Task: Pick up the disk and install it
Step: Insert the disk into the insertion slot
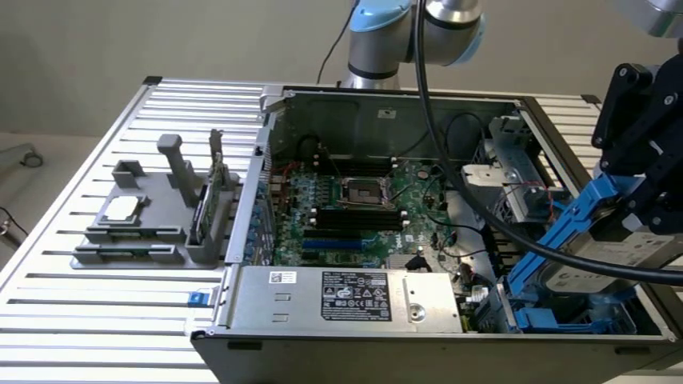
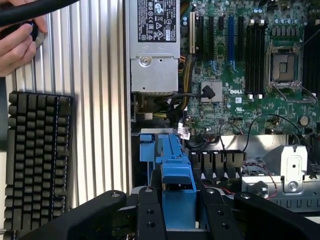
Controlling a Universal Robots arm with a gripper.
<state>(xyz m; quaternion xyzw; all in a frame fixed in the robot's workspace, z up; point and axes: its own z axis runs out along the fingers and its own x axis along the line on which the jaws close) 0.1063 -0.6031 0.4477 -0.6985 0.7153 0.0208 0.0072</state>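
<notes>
1. Exterior view: the black gripper (image 1: 637, 196) hangs over the near corner of the open computer case (image 1: 427, 352), at the exterior view's right.
2. The gripper is clamped on the disk (image 1: 613, 256). Its jaws stand part-way apart, with the disk's blue plastic carrier between them.
3. The disk is off the table (image 1: 85, 320) and tilted. Its upper end is at the gripper, and its lower end is down by the blue drive cage (image 1: 555, 318) in the case corner.
4. I cannot tell whether the disk touches the cage.
5. The drive's silver-grey face, with a pale label, shows just under the gripper.
6. A thick black cable (image 1: 424, 104) runs from the arm across the open case toward the gripper.
7. Inside the case are a green motherboard (image 1: 353, 200) and a power supply (image 1: 341, 296) along the near wall, both apart from the disk.
8. A grey fixture (image 1: 160, 240) sits on the slatted table at the exterior view's left, well apart from the gripper. A small square silver chip (image 1: 121, 208) lies on it.
9. Wrist view: black fingers (image 2: 150, 215) press on either side of the carrier's blue edge, which is gripped between them.
10. Wrist view: a black keyboard (image 2: 37, 160) lies on the table outside the case. A person's hand (image 2: 17, 42) is beyond one end of it, holding a dark object I cannot make out.
</notes>
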